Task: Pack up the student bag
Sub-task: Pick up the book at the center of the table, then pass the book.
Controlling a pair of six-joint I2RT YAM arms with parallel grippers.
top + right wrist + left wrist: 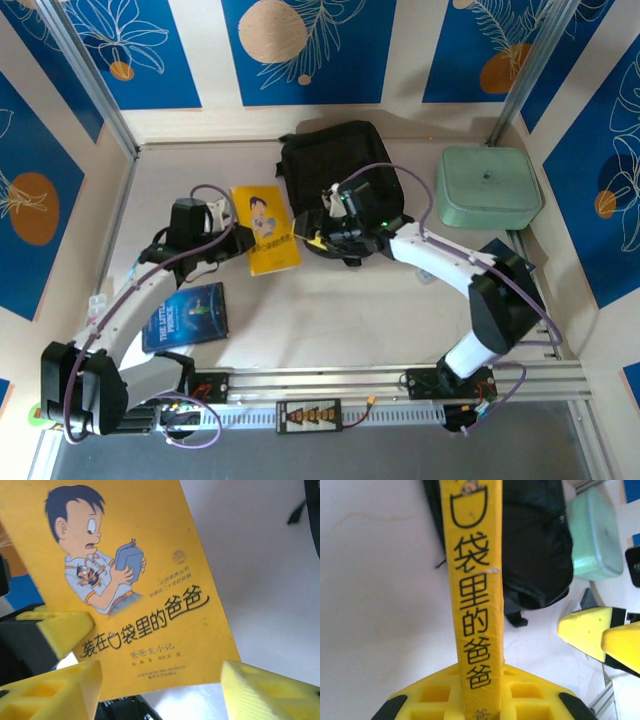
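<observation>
while the left gripper (230, 240) is clamped tight on the spine side of a yellow book (265, 228), the right gripper (318, 238) sits just beside the book's opposite edge with its jaws spread wide. from the left wrist, the book's spine with its black characters runs straight up the middle of the view, pinched between the two yellow pads of the left gripper (480, 692), one on each cover. off to the right in that same view the two yellow fingers of the right gripper (605, 637) stand apart from each other. from the right wrist, the yellow book (150, 580) shows its cover with a cartoon boy, tilted, and its lower edge falls between the widely parted fingers of the right gripper (160, 700); whether either pad touches the book i cannot tell. the student bag (340, 165) lies at the far middle of the table (350, 300), close to the back wall, just beyond the right gripper and to the right of the yellow book; whether its zippers are open i cannot tell. a mint-green case (488, 187) rests to the right of the bag, near it but not touching. a blue book (190, 315) lies flat on the near left of the table beside the left arm, well apart from the bag.
</observation>
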